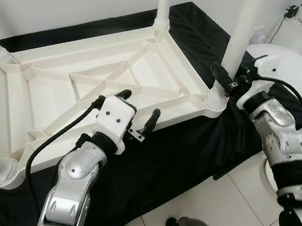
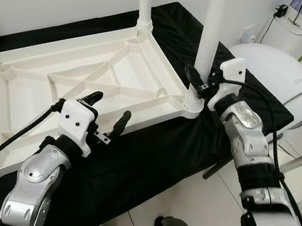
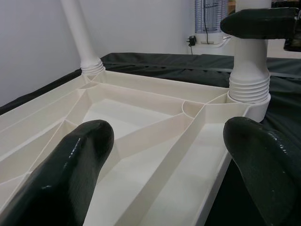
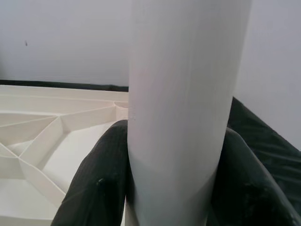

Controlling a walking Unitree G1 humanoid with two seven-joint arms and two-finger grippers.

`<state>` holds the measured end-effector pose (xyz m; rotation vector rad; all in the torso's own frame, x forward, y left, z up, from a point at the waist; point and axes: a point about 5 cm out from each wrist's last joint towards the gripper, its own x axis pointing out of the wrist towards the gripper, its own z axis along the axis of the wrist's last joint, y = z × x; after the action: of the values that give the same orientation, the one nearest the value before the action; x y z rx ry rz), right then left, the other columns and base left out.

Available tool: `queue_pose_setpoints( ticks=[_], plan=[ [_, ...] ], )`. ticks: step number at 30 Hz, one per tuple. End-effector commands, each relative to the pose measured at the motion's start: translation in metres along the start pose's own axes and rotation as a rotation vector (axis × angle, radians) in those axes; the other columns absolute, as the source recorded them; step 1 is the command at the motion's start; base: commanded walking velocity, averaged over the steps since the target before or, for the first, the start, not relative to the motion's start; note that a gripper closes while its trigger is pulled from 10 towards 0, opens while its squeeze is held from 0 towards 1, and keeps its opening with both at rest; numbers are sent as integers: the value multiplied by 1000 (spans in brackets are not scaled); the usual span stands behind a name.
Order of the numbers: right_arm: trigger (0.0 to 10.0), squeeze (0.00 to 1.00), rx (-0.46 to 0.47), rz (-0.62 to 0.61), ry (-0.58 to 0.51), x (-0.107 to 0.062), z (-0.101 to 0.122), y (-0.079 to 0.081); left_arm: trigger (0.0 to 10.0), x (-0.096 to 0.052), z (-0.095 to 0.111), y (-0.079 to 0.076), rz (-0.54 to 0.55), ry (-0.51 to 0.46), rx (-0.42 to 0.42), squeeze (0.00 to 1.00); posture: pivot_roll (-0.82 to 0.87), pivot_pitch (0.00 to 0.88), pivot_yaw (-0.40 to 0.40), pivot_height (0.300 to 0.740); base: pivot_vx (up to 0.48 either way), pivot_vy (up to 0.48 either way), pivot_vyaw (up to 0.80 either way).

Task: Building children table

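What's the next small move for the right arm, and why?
Probably twist the table leg further into its corner socket, then let go. The right gripper is shut on the leg just above the threaded collar, and the leg already stands upright. The left gripper hovers open over the upturned tabletop, free to brace its rim.

Left arm [image 1: 73, 183] extended forward, wrist raised. Left gripper [image 1: 139, 112] held with fingers [image 3: 70, 169] spread wide, nothing gripped. Right arm [image 1: 282, 145] reached forward, wrist near upright. Right gripper [image 4: 174, 188] closed around leg [image 4: 183, 94], one finger pressed on each side.
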<state>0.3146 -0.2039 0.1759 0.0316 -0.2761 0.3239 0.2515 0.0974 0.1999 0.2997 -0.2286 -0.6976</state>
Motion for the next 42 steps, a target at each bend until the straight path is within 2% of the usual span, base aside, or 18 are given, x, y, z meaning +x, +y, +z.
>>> queue_pose_setpoints(
  ticks=[1, 7, 13, 23, 29, 42],
  plan=[
    [10000, 0, 79, -24, 197, -22, -44, 3, 10000, -1, 0, -2, 7, 9, -2, 0, 17, 156, -75, 740, 0, 0, 0],
    [10000, 0, 153, -73, 151, -37, -48, 5, 10000, -1, 0, -2, 4, 10, -4, 0, 14, 162, -69, 740, 0, 0, 0],
    [10000, 0, 159, -97, 176, -44, -55, 5, 10000, -1, 0, -2, -1, 9, -6, 0, 12, 162, -65, 740, 0, 0, 0],
    [10000, 0, 149, -104, 173, -47, -57, 5, 10000, -1, 1, -2, -1, 8, -5, 0, 16, 162, -65, 740, 0, 0, 0],
    [10000, 0, 121, -71, 193, -51, -62, 13, 10000, -1, 1, -2, 4, 7, -6, 0, 16, 161, -67, 740, 0, 0, 0],
    [10000, 0, 115, -67, 182, -46, -60, 14, 10000, 0, 2, -2, 4, 4, -11, 0, 15, 161, -64, 740, 0, 0, 0]
  ],
)
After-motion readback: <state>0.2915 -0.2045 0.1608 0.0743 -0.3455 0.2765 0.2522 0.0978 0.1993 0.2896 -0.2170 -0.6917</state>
